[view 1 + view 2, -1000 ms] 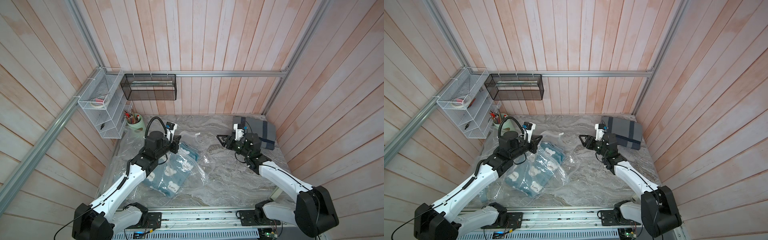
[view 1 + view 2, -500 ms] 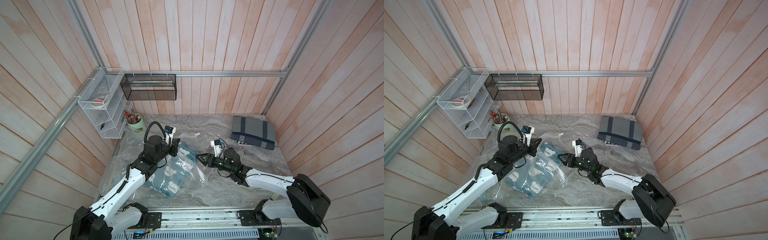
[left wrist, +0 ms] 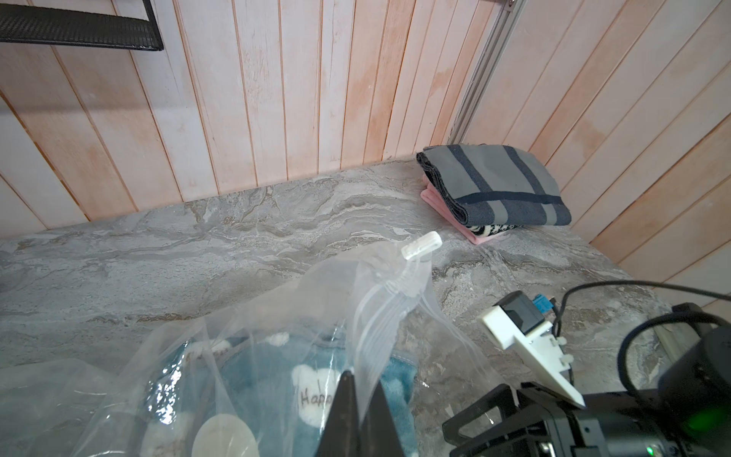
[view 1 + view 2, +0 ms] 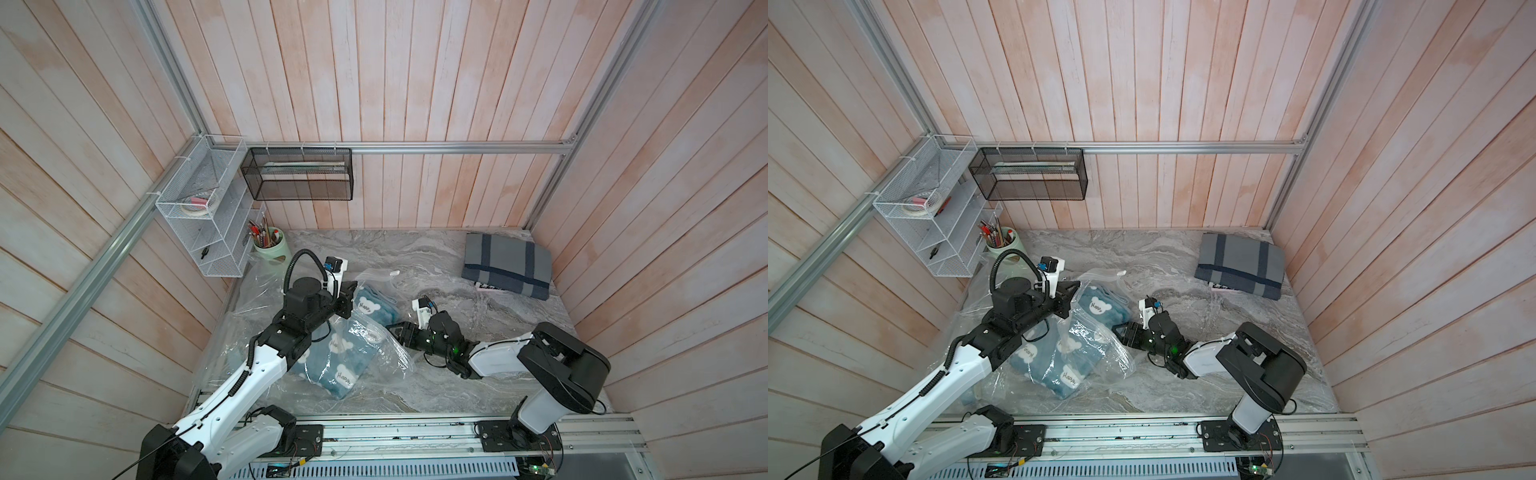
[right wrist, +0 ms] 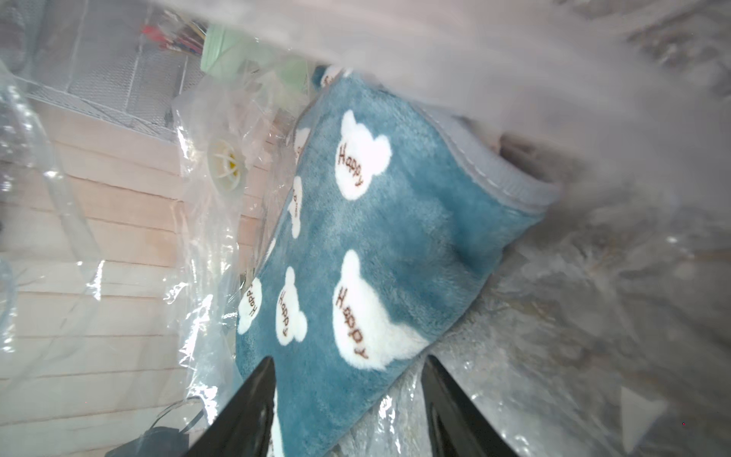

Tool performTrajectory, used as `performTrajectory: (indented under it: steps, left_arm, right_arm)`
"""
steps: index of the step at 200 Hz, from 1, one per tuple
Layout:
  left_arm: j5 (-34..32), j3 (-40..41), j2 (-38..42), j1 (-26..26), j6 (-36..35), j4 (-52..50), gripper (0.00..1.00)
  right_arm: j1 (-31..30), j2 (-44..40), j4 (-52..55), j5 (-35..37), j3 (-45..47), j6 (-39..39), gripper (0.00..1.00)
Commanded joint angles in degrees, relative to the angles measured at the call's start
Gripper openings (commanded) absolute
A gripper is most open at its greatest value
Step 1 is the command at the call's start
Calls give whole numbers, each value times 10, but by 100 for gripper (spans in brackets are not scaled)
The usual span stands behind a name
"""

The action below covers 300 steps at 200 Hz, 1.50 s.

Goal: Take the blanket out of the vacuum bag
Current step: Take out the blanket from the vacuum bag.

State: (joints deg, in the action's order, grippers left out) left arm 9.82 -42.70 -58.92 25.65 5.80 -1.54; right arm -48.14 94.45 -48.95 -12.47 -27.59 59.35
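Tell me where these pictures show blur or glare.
Right wrist view: a fold of the vacuum bag near the lens is blurred; the blanket is sharp. Left wrist view: small glare spots on the plastic. Both top views: sharp, evenly lit.

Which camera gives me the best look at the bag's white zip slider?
The left wrist view: the zip slider sits large and unobstructed on the vacuum bag. Both top views show it tiny; the right wrist view doesn't.
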Motion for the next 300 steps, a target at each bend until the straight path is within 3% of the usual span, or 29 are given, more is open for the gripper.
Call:
performTrajectory:
  steps: [1, 125, 300]
  left_arm:
    - [-8, 2, 11, -3, 2, -1, 0]
    - [3, 6, 29, -3, 1, -1, 0]
    - [13, 9, 40, -3, 5, 2, 0]
  right_arm:
    - [-5, 10, -39, 10, 9, 27, 60]
    - [-13, 80, -55, 12, 2, 67, 59]
    - [-29, 182, -16, -25, -131, 35, 59]
